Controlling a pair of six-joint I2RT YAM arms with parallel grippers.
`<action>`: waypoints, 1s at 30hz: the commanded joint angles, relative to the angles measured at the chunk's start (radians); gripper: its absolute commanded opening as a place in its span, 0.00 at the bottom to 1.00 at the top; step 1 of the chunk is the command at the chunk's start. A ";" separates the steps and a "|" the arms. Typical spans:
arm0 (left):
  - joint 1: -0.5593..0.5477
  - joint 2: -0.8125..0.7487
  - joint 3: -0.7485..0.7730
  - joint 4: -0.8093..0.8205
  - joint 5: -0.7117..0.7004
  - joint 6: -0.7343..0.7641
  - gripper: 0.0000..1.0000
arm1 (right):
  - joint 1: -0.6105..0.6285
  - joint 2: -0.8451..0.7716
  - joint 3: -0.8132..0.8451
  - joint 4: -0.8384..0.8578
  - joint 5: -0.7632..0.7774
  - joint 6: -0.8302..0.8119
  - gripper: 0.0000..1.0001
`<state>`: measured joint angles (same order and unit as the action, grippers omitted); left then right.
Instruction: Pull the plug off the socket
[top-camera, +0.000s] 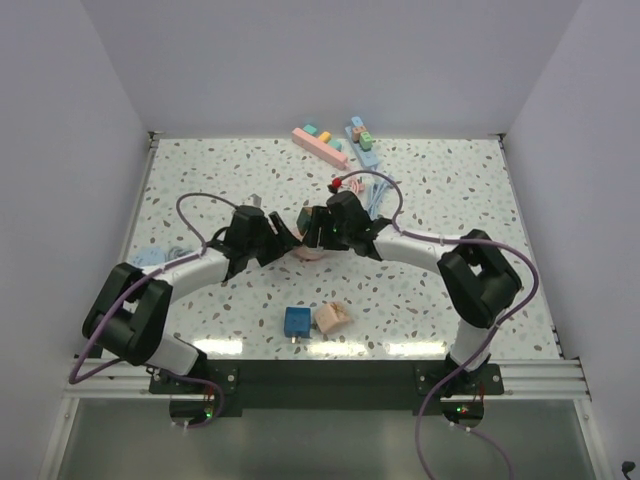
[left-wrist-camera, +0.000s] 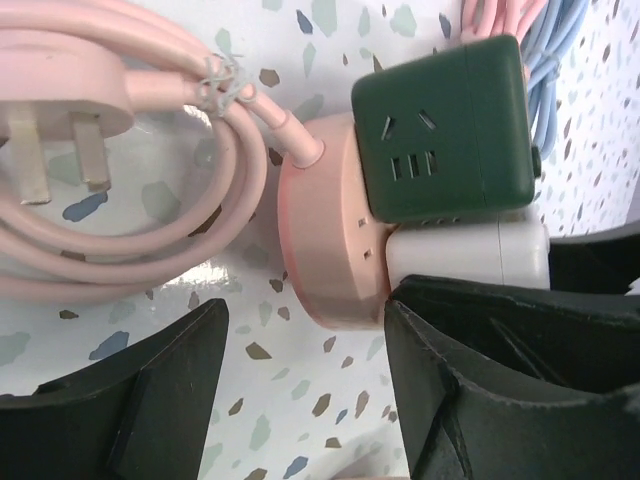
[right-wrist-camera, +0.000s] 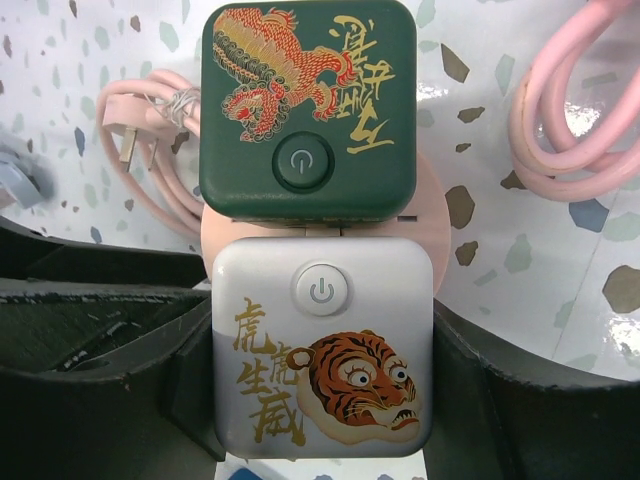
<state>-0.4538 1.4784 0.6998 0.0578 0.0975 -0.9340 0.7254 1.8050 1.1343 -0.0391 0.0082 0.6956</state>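
- Sits at the middle of the speckled desk (top-camera: 450, 180), beneath both wrists: a round pink plastic socket (top-camera: 309, 252).
- Carries two plugs on its face, side by side and touching: a dark green plastic cube plug (right-wrist-camera: 308, 110) with a gold-and-red dragon print and a white plastic cube plug (right-wrist-camera: 322, 300) with a tiger print, each with a round power button on top.
- Grips the white plastic cube plug in the right gripper (right-wrist-camera: 320, 345), one black finger against each side, the plug seated against the socket.
- Holds nothing in the left gripper (left-wrist-camera: 305, 330): jaws stand apart, the socket's rim lies between the fingers, and one finger (left-wrist-camera: 500, 370) is just beside the white plastic cube plug.
- Lies coiled beside the socket, bound with a wire twist: a pink cable (left-wrist-camera: 150, 230) ending in a pink three-pin plug (left-wrist-camera: 60, 110).
- Rest touching each other toward the desk's near edge: a small blue cube (top-camera: 296, 320) and a peach cube (top-camera: 331, 317).
- Lie along the far edge: a pink power strip (top-camera: 320, 146) and a light blue power strip (top-camera: 362, 134), with loose pink and blue cables (top-camera: 375, 190) just nearer the arms.
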 joint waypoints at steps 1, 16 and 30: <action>0.006 -0.038 0.009 0.063 -0.073 -0.143 0.69 | 0.003 -0.076 -0.030 0.128 -0.048 0.114 0.00; 0.030 0.052 -0.025 0.189 -0.068 -0.307 0.66 | 0.003 -0.082 -0.064 0.182 -0.079 0.156 0.00; 0.035 0.148 0.013 0.287 0.002 -0.293 0.31 | -0.003 -0.033 -0.022 0.203 -0.204 0.128 0.00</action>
<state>-0.4255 1.5948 0.6876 0.2783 0.0910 -1.2366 0.7059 1.7798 1.0565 0.0769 -0.0490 0.8257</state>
